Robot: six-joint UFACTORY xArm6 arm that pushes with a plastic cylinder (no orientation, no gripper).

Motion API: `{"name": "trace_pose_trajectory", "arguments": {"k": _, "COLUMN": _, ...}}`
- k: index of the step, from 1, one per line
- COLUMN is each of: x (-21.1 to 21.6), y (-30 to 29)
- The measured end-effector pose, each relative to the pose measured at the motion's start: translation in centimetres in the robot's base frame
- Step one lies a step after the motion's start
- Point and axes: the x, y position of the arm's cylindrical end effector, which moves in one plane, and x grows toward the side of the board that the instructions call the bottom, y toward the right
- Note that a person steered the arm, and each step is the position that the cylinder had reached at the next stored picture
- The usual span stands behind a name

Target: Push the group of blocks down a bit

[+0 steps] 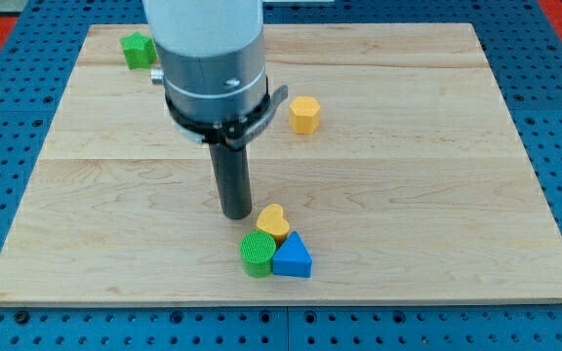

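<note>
A group of three blocks sits near the view's bottom centre: a yellow heart-shaped block (273,222), a green round block (258,253) and a blue triangular block (293,257), all touching. My tip (236,214) rests on the board just left of and slightly above the yellow heart block, very close to it. The rod hangs from the large grey arm body (213,68) above.
A yellow hexagonal block (304,114) lies right of the arm, upper centre. A green block (139,49) sits at the top left, partly behind the arm. The wooden board (457,195) lies on a blue perforated table.
</note>
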Motion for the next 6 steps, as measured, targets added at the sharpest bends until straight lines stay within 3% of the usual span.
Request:
{"name": "trace_pose_trajectory", "arguments": {"k": 3, "x": 2.2, "y": 0.6}}
{"name": "trace_pose_trajectory", "arguments": {"k": 4, "x": -1.2, "y": 0.6}}
{"name": "trace_pose_trajectory", "arguments": {"k": 5, "x": -1.7, "y": 3.1}}
{"name": "trace_pose_trajectory", "arguments": {"k": 6, "x": 0.9, "y": 4.3}}
